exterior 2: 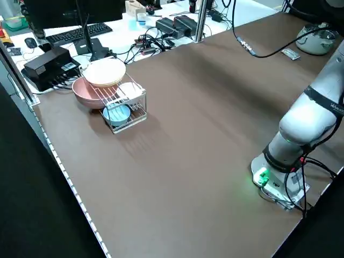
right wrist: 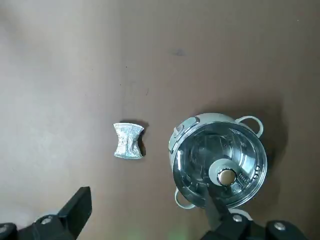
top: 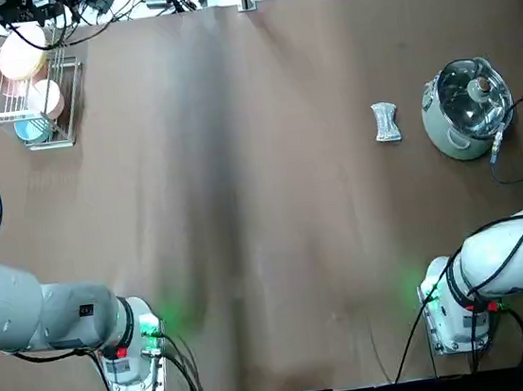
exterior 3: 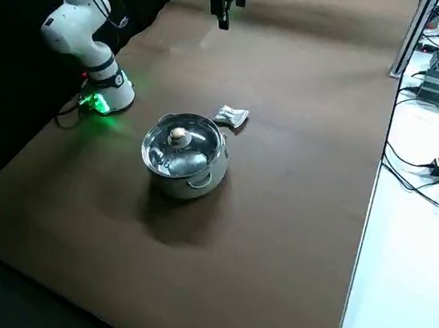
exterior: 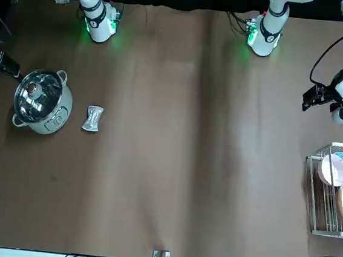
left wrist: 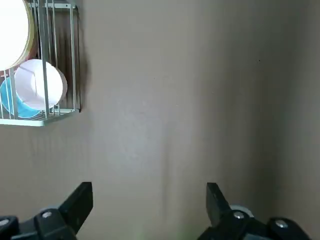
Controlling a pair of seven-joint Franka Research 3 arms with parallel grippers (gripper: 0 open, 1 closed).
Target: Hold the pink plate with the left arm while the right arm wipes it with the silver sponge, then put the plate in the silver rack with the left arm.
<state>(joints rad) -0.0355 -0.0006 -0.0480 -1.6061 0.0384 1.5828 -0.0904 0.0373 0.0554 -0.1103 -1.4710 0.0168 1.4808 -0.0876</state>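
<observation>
The pink plate point(top: 45, 98) stands on edge in the silver rack point(top: 70, 103) at the table's far left corner, and the left wrist view shows the plate point(left wrist: 38, 85) behind the rack's bars point(left wrist: 74, 60). The silver sponge point(top: 385, 122) lies flat on the table at the right, just left of the pot, and shows in the right wrist view point(right wrist: 128, 141). My left gripper point(left wrist: 148, 192) hangs open and empty, on the robot's side of the rack and above the table point(exterior: 318, 97). My right gripper point(right wrist: 147, 197) is open, high above the sponge and holding nothing.
The rack also holds a pale yellow-orange plate point(top: 21, 57) resting over a pink bowl point(exterior 2: 86, 92), and a small blue dish point(top: 31, 129). A steel pot with a glass lid point(top: 467, 108) stands right of the sponge. Cables and electronics point(exterior 2: 177, 24) lie beyond the far edge.
</observation>
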